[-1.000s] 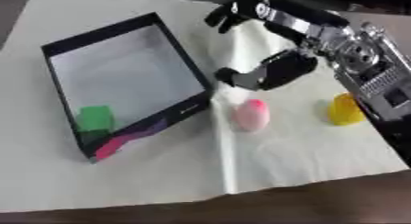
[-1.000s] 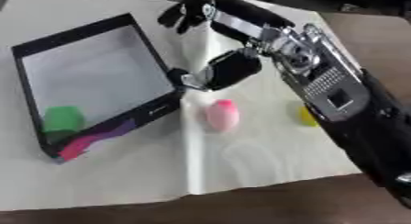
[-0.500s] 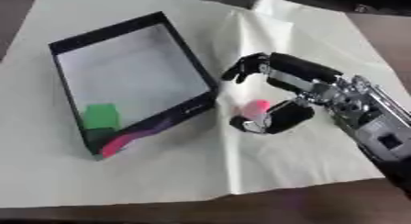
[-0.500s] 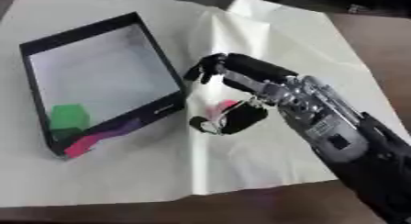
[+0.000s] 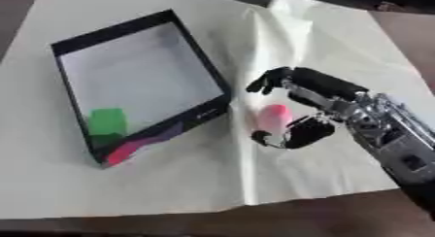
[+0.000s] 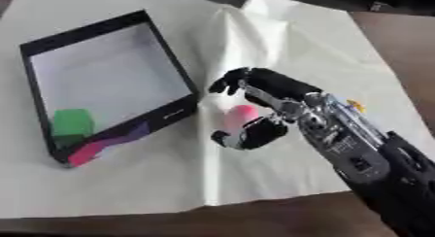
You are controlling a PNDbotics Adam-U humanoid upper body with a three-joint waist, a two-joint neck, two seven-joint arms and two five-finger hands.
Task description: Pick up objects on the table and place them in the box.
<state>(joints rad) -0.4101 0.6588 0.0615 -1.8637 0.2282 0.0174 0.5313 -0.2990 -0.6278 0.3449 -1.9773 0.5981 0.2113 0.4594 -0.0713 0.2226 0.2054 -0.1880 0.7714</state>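
A pink egg-shaped object (image 5: 273,117) lies on the cream cloth just right of the box's right corner. My right hand (image 5: 311,104) reaches in from the lower right and curls over it, fingers (image 5: 265,81) arched above and thumb (image 5: 285,137) hooked below, not closed on it. The black-walled box (image 5: 195,52) with a white floor sits at the left and holds a green block (image 5: 108,121) in its near corner. A bit of yellow (image 6: 355,105) peeks out behind my right forearm. My left hand is out of sight.
The cream cloth (image 5: 170,182) covers most of the brown table (image 5: 399,32) and has a raised crease running down its middle. Bare dark table shows along the near edge and far right.
The whole picture shifted only slightly as the camera moved. My right hand came down from above the cloth's far side and now cups round the pink object, hiding most of the yellow one.
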